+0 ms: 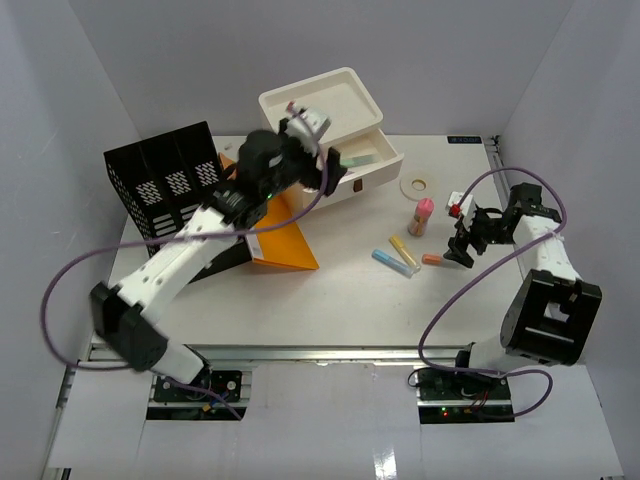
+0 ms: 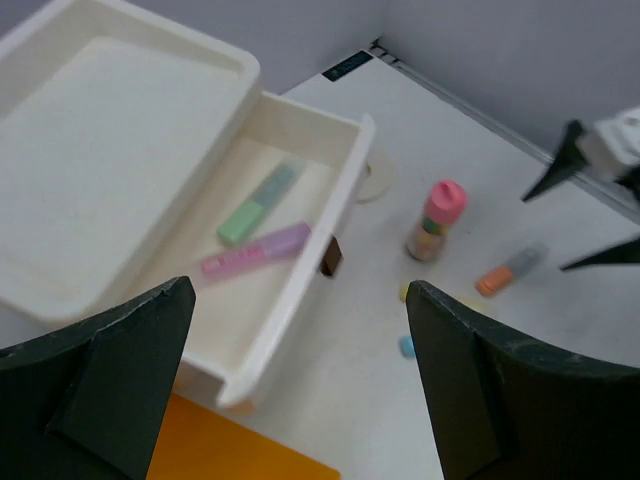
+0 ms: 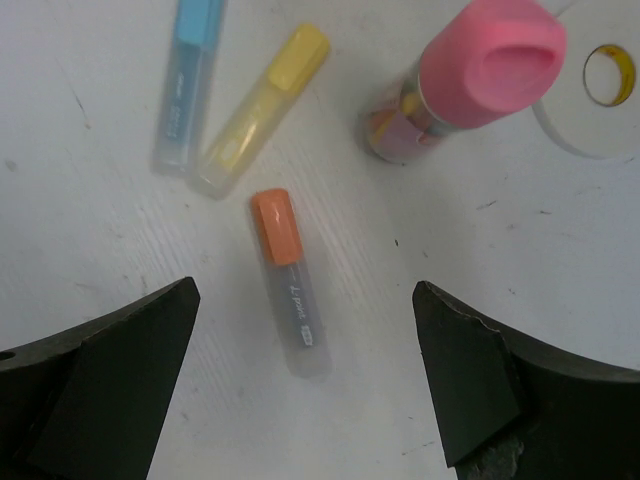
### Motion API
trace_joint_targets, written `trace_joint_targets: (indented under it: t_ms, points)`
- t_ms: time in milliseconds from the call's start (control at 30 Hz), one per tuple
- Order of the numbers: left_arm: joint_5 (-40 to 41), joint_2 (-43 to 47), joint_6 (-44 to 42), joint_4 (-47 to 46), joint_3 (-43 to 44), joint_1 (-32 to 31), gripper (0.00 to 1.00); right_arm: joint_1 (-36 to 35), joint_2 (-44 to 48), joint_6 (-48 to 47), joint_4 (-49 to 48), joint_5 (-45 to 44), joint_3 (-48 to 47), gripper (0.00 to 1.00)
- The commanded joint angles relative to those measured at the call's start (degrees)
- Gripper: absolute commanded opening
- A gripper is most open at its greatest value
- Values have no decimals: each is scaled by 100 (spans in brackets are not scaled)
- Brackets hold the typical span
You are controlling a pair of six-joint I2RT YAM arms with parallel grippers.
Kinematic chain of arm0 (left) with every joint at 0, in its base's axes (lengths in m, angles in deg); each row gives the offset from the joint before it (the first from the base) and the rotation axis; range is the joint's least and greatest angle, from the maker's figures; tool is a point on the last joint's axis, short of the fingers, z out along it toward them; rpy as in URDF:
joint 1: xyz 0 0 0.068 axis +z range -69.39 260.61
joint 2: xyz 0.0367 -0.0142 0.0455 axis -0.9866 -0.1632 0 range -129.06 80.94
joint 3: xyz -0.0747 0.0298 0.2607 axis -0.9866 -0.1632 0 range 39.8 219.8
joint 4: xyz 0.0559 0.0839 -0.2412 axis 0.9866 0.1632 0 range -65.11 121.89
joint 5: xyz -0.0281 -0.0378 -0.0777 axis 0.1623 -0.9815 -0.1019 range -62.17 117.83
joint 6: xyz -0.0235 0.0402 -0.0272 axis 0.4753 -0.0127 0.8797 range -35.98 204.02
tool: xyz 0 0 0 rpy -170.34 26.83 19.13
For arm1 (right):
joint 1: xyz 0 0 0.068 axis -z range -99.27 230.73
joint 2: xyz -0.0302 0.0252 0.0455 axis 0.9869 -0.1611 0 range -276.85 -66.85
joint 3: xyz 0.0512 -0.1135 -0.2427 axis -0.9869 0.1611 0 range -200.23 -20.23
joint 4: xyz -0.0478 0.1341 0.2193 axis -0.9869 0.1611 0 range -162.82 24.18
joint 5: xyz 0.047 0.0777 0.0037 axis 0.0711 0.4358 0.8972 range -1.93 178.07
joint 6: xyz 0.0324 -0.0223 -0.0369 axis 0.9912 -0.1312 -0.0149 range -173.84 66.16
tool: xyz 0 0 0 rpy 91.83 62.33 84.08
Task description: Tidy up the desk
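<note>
Desk surface (image 1: 350, 300) lay white and wide under two robot arms, filling the middle of the overhead view and carrying every loose item. At its far edge stood a cream drawer box (image 1: 320, 100) with its top drawer (image 2: 345, 190) pulled open. The left arm's jaws hung wide apart and empty above that drawer. The right arm's jaws, also wide apart and empty, hovered over an orange highlighter (image 3: 290, 280) lying flat on the surface, apart from its neighbours.

The step in hand looked like gathering loose pens into the drawer. The next move would likely call for the right jaws to lower straight down and close across the orange highlighter's narrow barrel.

The left wrist view showed the drawer's inside: a green highlighter (image 2: 258, 205) and a purple highlighter (image 2: 255, 255) lay there side by side. The right wrist view showed, close up, a blue highlighter (image 3: 190, 80) and a yellow highlighter (image 3: 262, 108) lying just beside each other, a pink-capped container (image 3: 480, 70) standing upright, and a tape roll (image 3: 575, 135). The overhead view showed a black file organizer (image 1: 165, 175) and an orange folder (image 1: 280, 235) at the left.
</note>
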Motion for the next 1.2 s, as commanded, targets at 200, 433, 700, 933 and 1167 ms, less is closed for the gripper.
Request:
trace_joint_targets:
  t_ms: [200, 433, 700, 933, 1167]
  points:
    - [-345, 4579, 2496, -751, -4726, 94, 98, -217, -1337, -1287, -6, -1667, -286, 97]
    - [-360, 5559, 3264, -578, -5870, 100, 98, -688, -1734, -943, -523, -2061, -229, 100]
    - [-413, 5691, 3957, -594, -6347, 100, 98, -805, -2032, -838, -437, -2252, -69, 63]
    - [-504, 5791, 4352, -809, -6632, 100, 98, -805, -1862, -820, -335, -2293, 262, 29]
    - [-847, 5756, 5074, -1462, -7213, 98, 98, -1031, -715, -408, 456, -1929, -62, 22]
